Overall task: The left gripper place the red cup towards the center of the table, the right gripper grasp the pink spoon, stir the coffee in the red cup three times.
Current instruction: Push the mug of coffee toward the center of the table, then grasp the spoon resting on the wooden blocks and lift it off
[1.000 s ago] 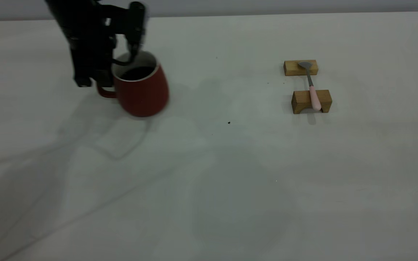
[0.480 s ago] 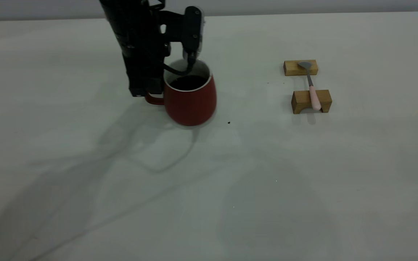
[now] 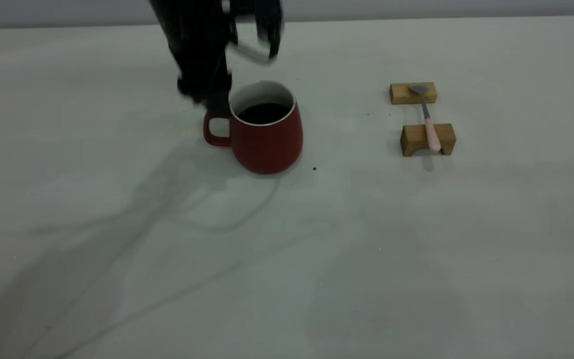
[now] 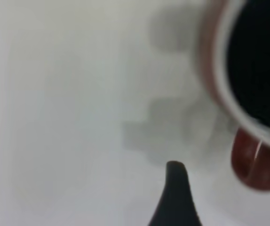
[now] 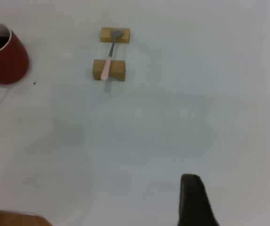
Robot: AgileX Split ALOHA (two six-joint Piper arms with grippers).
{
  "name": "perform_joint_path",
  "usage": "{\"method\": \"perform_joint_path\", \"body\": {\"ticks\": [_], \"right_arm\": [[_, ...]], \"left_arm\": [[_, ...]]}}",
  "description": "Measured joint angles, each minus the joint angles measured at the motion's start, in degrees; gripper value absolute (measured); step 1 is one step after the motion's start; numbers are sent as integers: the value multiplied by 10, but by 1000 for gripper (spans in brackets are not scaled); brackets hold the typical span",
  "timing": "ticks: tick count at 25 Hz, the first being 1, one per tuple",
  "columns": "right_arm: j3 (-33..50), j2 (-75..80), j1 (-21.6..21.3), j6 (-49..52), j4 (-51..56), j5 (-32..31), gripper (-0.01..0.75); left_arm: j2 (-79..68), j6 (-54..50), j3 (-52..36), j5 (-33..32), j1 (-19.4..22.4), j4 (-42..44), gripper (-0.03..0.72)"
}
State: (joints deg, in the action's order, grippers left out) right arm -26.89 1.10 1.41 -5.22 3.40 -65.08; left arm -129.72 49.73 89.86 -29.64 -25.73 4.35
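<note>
Broadly, the table (image 3: 287,249): pale, wide, bearing all the rest.

Next, the left gripper (image 3: 207,97): dark and blurred, hanging above and just behind the handle of the red cup (image 3: 267,134), on the cup's handle side. Grips nothing; clear of the handle in the left wrist view. Cannot tell how wide it stands.

Then the right gripper (image 5: 194,202): only a dark tip shown in its own wrist view, well apart from the red cup, out of the exterior view. Holds nothing visible; cannot tell whether spread or closed.

Then the red cup itself: upright on the table, near the middle, handle (image 3: 212,132) turned toward the exterior view's left. Filled partway with the coffee (image 3: 264,112), dark below the white rim.

Further, two wooden blocks (image 3: 413,93), well apart from the red cup on the side away from its handle, one behind the other.

Lastly, the pink spoon (image 3: 429,119): laid across both blocks, grey bowl on the farther block, pink handle on the nearer, untouched.
</note>
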Motion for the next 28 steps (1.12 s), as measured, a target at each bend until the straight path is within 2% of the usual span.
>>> {"method": "perform_joint_path", "body": {"ticks": [4,9,15,20,24,26,28], "right_arm": [[0,0,0,0,0,0,506],[0,0,0,0,0,0,506],[0,0,0,0,0,0,506],[0,0,0,0,0,0,506],[0,0,0,0,0,0,506],[0,0,0,0,0,0,506],[0,0,0,0,0,0,506]], "left_arm": [[104,-148,18,-76,0,-1,623],[242,-328,20,-236,0,-1,502],[371,-391,20,-373,0,12,394],[493,-463,-25,-373,0,16,332],[642,-491,-145,-373,1,7,302],[732,-501,-233,-373,19,-16,293],[836,-503,-316,-373,68,-37,289]]}}
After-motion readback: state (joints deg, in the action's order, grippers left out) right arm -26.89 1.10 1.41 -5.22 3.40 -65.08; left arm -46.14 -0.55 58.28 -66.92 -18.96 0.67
